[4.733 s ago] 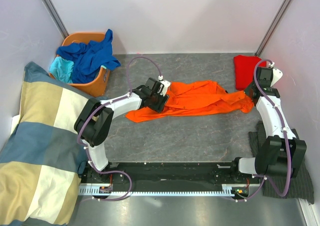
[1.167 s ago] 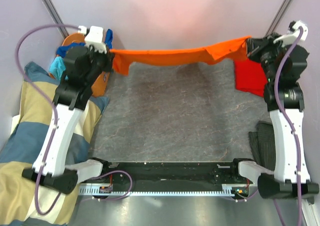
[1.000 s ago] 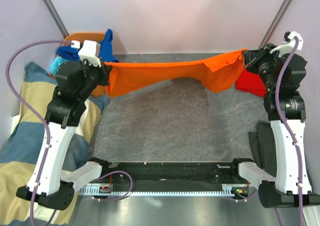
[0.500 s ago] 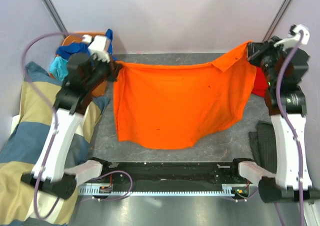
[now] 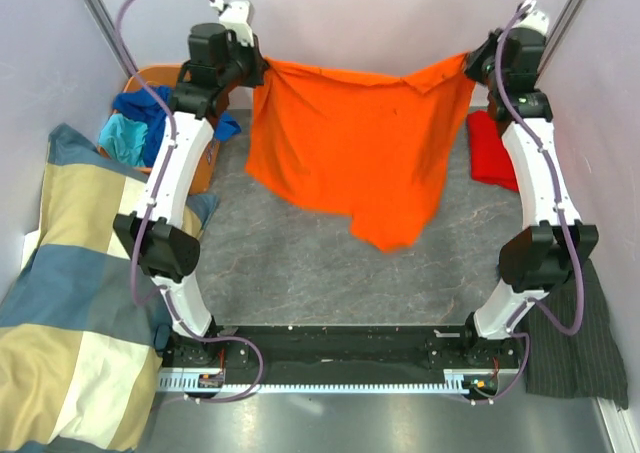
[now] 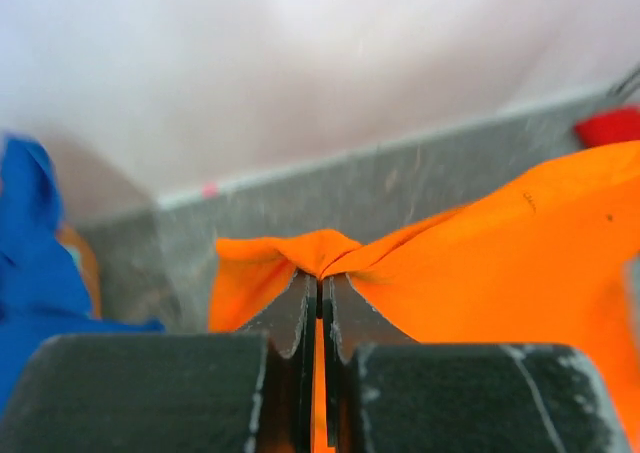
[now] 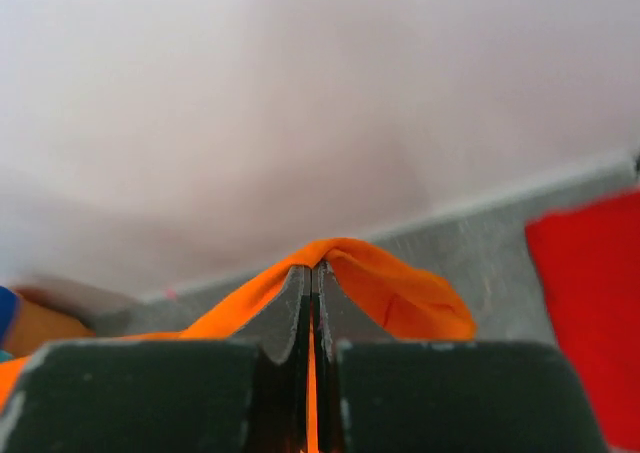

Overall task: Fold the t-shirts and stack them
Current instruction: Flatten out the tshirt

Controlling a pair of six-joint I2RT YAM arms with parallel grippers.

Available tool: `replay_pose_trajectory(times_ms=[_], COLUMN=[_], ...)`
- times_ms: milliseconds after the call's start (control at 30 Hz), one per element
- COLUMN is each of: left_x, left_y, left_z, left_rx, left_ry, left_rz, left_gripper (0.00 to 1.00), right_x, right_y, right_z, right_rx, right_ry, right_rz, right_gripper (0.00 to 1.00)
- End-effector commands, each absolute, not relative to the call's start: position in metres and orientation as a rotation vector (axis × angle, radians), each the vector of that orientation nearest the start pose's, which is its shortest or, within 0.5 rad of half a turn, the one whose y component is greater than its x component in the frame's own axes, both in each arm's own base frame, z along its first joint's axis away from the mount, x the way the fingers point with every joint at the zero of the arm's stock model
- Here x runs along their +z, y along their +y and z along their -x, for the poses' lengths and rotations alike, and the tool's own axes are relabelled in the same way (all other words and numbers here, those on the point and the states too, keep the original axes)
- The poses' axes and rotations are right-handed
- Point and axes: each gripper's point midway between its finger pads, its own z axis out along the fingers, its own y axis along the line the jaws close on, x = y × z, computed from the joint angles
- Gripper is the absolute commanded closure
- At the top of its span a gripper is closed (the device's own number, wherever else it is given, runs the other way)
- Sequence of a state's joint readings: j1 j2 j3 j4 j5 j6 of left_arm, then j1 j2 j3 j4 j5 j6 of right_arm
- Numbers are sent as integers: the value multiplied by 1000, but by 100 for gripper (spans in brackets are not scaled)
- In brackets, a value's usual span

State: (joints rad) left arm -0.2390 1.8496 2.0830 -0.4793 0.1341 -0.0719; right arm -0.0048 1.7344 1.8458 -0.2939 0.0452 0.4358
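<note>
Orange t-shirt hangs spread above the mid bench. Far back, left hand and right hand each pinch a top corner tight. Step: opening it out for the fold. Next, I'd say: lower it flat and taut, short of the red t-shirt.

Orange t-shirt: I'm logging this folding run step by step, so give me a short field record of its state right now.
item: orange t-shirt, hanging spread out above the table
left tool: shut on one upper corner
right tool: shut on the other upper corner
lower edge: hangs free, uneven
red t-shirt: on the table, far right
basket: holds blue t-shirt and turquoise t-shirt
</note>
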Motion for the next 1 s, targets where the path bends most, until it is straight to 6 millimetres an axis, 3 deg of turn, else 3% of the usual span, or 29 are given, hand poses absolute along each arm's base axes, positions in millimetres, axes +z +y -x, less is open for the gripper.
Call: replay_pose_trajectory(times_ms=[0, 33, 67, 100, 133, 167, 200, 233, 267, 300, 333, 367, 400, 433, 467, 500, 533, 567, 600, 633, 667, 800, 967], left_x=[516, 521, 518, 515, 510, 489, 482, 468, 424, 424, 408, 362, 353, 338, 296, 280, 266, 231, 215, 198, 177, 157, 139], left_y=[-146, -145, -144, -143, -142, -138, -135, -131, -129, -125, -121, -117, -114, -113, -111, -110, -108, -106, -106, -105, -103, -106, -110], left_z=[-471, -461, -445, -435, -427, -412, -407, -403, -401, -388, -383, -381, -371, -370, -365, -361, -359, -353, -350, -348, -343, -342, -337], left_rx=[-373, -384, -397, -405, -410, -409, -402, -390, -381, -376, -359, -347, -340, -336, -332, -336, -330, -323, -325, -320, -314, -304, -320], left_ry=[1512, 1505, 1516, 1523, 1534, 1574, 1573, 1593, 1681, 1656, 1680, 1768, 1774, 1789, 1870, 1898, 1921, 1994, 2030, 2073, 2128, 2238, 2310], left_rz=[-267, -267, -273, -274, -274, -274, -266, -255, -250, -244, -230, -222, -210, -206, -202, -192, -180, -167, -155, -143, -131, -120, -125], left_gripper=[98, 98, 98, 98, 98, 98, 98, 98, 98, 98, 98, 98, 98, 98, 98, 98, 98, 98, 98, 98, 98, 98, 98], right_x=[566, 583, 587, 576, 586, 581, 554, 555, 543, 505, 498, 481, 438, 426, 406, 361, 348, 330, 288, 276, 246, 200, 195], right_y=[5, 5, 5, 5, 6, 7, 11, 14, 15, 16, 32, 34, 37, 41, 45, 47, 51, 52, 54, 57, 57, 58, 59], right_z=[-464, -442, -431, -428, -405, -398, -401, -382, -378, -384, -372, -371, -374, -365, -363, -362, -355, -351, -346, -339, -331, -309, -301], right_rx=[303, 307, 308, 309, 326, 335, 349, 372, 383, 380, 431, 436, 436, 446, 454, 449, 462, 465, 456, 460, 448, 421, 409], right_ry=[1302, 1265, 1258, 1281, 1252, 1262, 1320, 1308, 1329, 1404, 1419, 1454, 1543, 1562, 1602, 1690, 1714, 1746, 1829, 1850, 1906, 2008, 2033], right_rz=[-308, -301, -302, -311, -311, -315, -318, -317, -324, -345, -311, -320, -334, -326, -329, -355, -350, -363, -385, -381, -405, -436, -422], right_gripper=[100, 100, 100, 100, 100, 100, 100, 100, 100, 100, 100, 100, 100, 100, 100, 100, 100, 100, 100, 100, 100, 100, 100])
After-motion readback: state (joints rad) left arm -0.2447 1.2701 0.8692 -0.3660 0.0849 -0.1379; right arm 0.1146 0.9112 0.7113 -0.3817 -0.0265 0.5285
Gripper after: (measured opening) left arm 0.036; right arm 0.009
